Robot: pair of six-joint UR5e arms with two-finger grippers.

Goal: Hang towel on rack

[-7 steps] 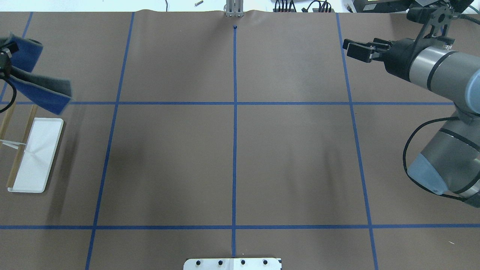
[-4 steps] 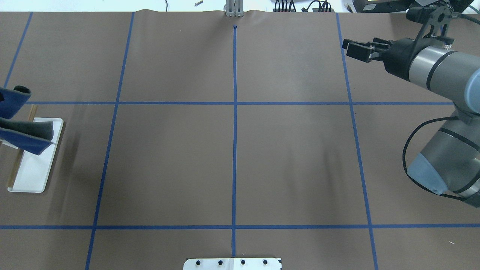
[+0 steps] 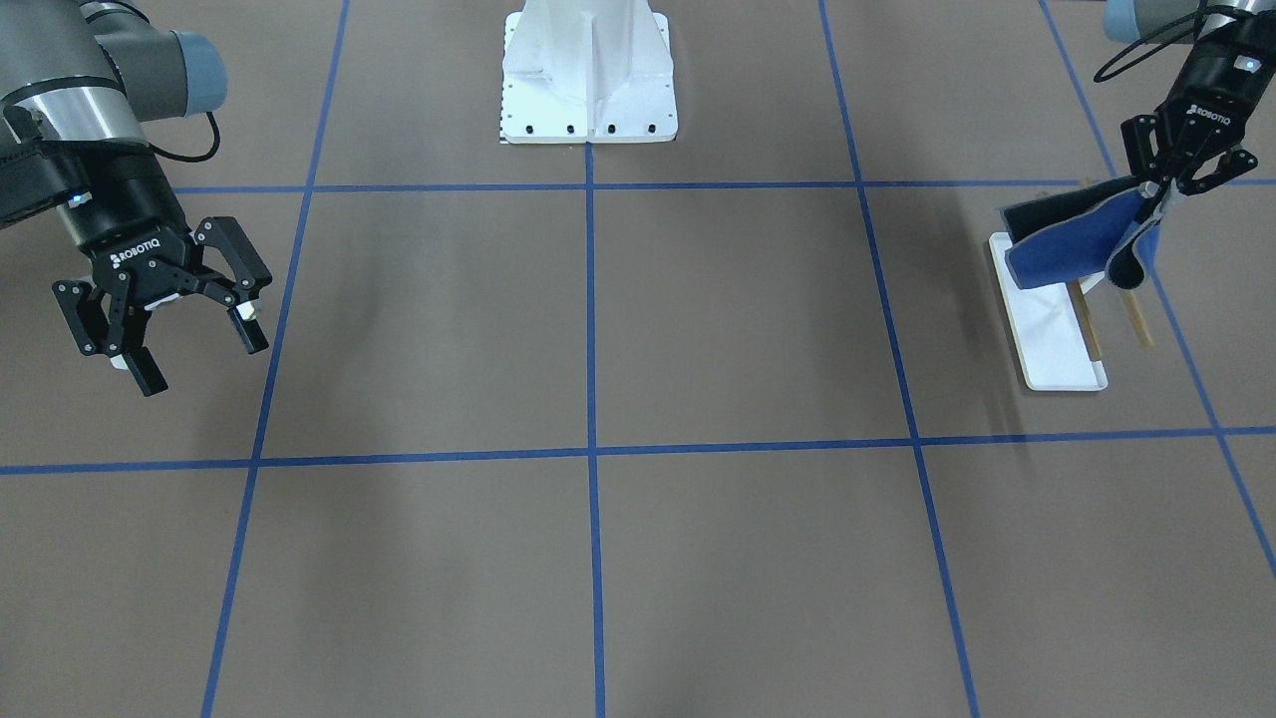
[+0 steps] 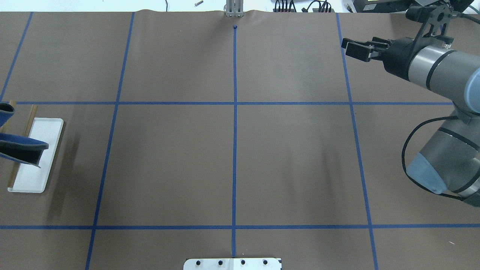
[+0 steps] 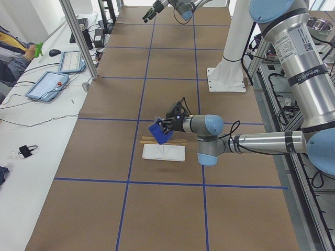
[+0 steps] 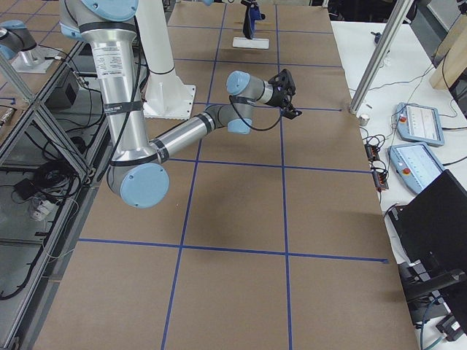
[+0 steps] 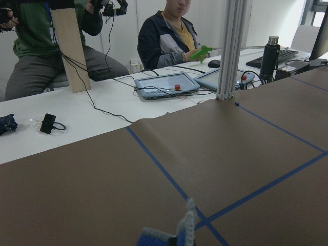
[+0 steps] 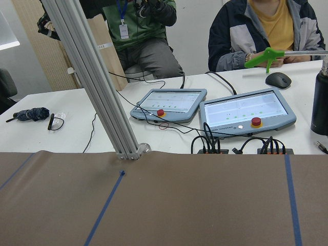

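Observation:
The towel (image 3: 1072, 244) is a royal-blue cloth with a grey edge. It hangs folded from my left gripper (image 3: 1156, 189), which is shut on its upper edge. It is over the robot-side end of the rack (image 3: 1052, 334), a flat white base with two thin wood bars (image 3: 1136, 319). I cannot tell whether the towel touches the bars. In the overhead view the towel (image 4: 18, 152) covers part of the rack's base (image 4: 47, 129), and the left gripper is out of frame. My right gripper (image 3: 204, 361) is open and empty, held above the table far from the rack.
The large white bolted pedestal (image 3: 588, 70) stands at the robot's side of the table, in the middle. Blue tape lines divide the brown table cover (image 4: 232, 150). Operators with tablets sit past the far edge (image 7: 169, 84).
My left gripper has carried the towel toward the robot's side, from beyond the rack's far end to over the rack. The right arm has barely moved.

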